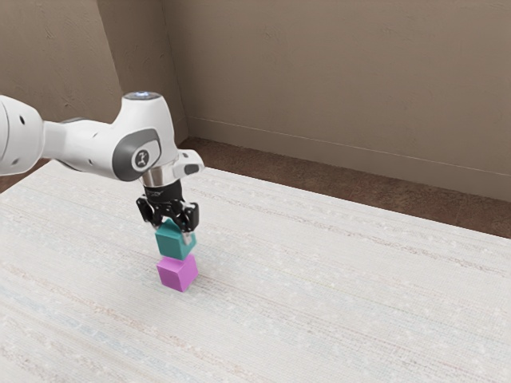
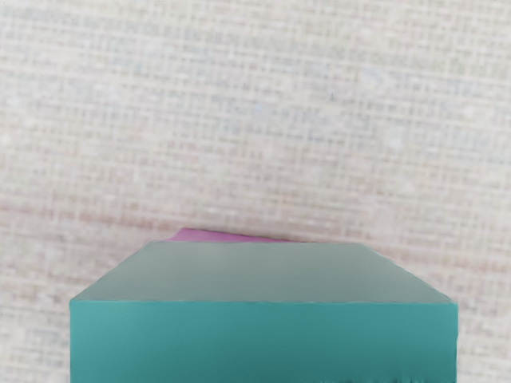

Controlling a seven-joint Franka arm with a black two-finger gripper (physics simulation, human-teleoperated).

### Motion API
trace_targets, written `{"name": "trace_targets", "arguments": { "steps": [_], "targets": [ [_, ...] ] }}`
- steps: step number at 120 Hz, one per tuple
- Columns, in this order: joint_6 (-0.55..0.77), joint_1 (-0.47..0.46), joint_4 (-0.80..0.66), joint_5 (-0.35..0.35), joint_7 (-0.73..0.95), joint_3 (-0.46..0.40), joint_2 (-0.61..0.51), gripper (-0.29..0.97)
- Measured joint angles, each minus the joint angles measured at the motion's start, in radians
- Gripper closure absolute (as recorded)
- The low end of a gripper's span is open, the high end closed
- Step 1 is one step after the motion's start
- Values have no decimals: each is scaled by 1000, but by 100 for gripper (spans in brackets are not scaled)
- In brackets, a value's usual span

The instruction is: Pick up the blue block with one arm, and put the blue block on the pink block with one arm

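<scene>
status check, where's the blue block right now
Gripper shut on blue block. Block sits directly over pink block, seated or nearly so. Nothing in the way.

White arm (image 1: 80, 148) is reaching in from the exterior view's left, forearm running near level, wrist bending straight down. Black end effector (image 1: 173, 227) is pointing vertically downward, its fingers (image 1: 191, 216) pinching a teal block (image 1: 175, 242) from two sides.
</scene>
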Motion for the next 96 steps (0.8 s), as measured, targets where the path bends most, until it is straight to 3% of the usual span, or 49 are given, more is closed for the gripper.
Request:
{"name": "trace_targets", "arguments": {
  "steps": [96],
  "targets": [
    [62,0,-65,19,132,-1,-8,31]
  ]
}}
